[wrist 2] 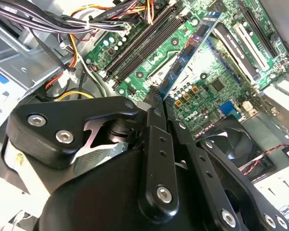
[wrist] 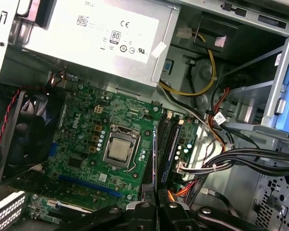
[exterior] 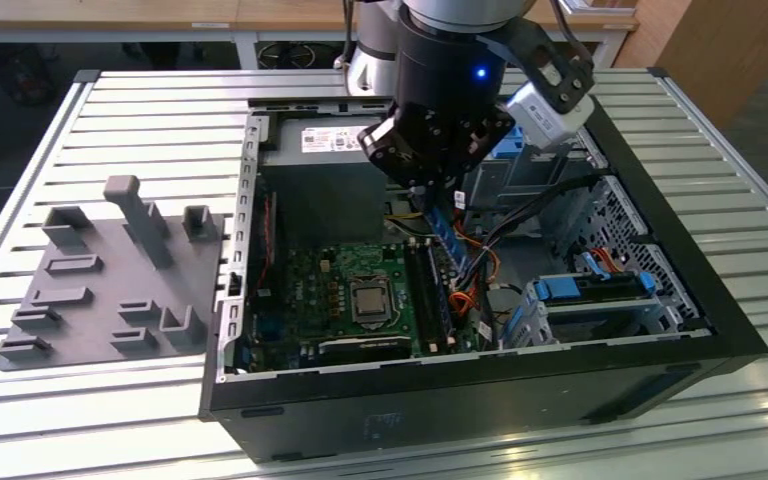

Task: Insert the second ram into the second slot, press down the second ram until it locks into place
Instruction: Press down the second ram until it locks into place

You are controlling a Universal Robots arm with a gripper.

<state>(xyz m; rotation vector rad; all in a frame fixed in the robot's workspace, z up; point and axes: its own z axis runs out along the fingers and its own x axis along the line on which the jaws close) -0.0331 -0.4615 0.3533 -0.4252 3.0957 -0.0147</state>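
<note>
While the gripper [wrist 2: 153,98] is clamped on what looks like one end of the second ram [wrist 2: 188,53], the blue stick hangs inside the open computer case [exterior: 491,390]. It is above the motherboard [wrist: 82,144] and close to the black memory slots [wrist: 167,142] beside the processor socket [wrist: 119,149], and it does not look seated yet. The main hazard, as I judge it, is misalignment. In the first wrist view the stick runs along the slots, but I cannot tell whether it sits over the right one. A slight twist or tilt would land its contact edge on a slot wall instead of in the channel, and pressing down could then flex the board, chip the contacts or make the stick slip in the grip. Held near one end, it may also enter at a slant, so that one latch closes and the other does not. The cables [wrist: 216,163] lie just beside the slots and could snag the gripper on the way down.
</note>
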